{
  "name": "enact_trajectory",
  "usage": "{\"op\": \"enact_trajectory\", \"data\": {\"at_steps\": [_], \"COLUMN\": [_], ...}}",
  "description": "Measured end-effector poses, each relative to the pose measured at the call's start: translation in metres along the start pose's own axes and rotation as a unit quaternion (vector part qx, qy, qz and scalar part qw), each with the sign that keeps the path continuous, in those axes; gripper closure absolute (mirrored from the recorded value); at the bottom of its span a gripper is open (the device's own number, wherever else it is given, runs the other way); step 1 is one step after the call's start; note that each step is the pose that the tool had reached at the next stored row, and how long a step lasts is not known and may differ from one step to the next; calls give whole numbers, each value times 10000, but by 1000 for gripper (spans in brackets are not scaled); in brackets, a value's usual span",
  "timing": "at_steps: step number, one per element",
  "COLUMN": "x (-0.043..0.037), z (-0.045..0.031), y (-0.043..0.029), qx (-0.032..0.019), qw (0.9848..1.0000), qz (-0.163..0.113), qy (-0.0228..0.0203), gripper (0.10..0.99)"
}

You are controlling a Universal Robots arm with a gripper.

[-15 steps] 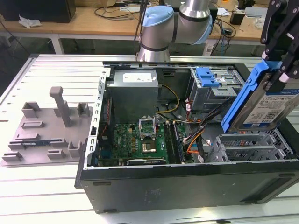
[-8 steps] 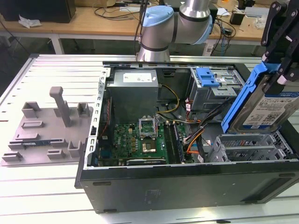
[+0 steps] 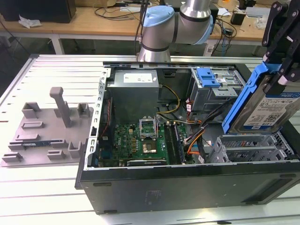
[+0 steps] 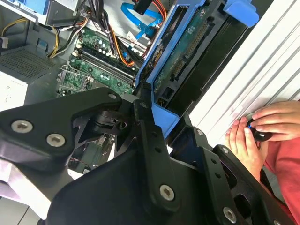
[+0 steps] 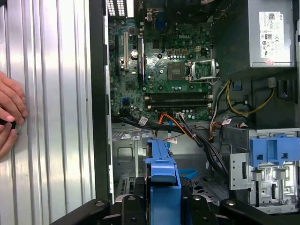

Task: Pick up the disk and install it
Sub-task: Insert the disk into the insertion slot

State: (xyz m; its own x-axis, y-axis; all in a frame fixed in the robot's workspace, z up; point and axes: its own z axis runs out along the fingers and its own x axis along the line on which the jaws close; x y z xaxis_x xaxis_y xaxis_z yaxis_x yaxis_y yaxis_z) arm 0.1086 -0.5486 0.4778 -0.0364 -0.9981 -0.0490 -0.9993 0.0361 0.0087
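Between the half-open fingers (image 3: 290, 66), the disk (image 3: 265, 105) hangs tilted over the open computer case (image 3: 187, 187). Beneath them sit a metal drive cage (image 3: 246, 147) and loose cables (image 3: 196, 139); a person's hand (image 4: 248, 140) rests on the table (image 3: 40, 187) nearby.

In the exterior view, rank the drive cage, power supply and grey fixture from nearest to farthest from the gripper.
1. Drive cage: just below the gripper and the disk it holds, at the exterior view's right.
2. Power supply: inside the case, near the view's middle.
3. Grey fixture: outside the case, at the exterior view's left.
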Motion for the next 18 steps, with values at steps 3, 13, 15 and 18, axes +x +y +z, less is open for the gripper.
{"op": "enact_trajectory", "data": {"at_steps": [3, 13, 15, 18], "x": [1, 23, 33, 50], "z": [3, 22, 26, 35], "y": [0, -6, -11, -17], "qx": [0, -4, -5, -4], "qw": [10000, 10000, 10000, 10000], "qz": [-7, -92, -92, -91], "qy": [2, 5, 5, 5], "gripper": [718, 718, 718, 718]}}
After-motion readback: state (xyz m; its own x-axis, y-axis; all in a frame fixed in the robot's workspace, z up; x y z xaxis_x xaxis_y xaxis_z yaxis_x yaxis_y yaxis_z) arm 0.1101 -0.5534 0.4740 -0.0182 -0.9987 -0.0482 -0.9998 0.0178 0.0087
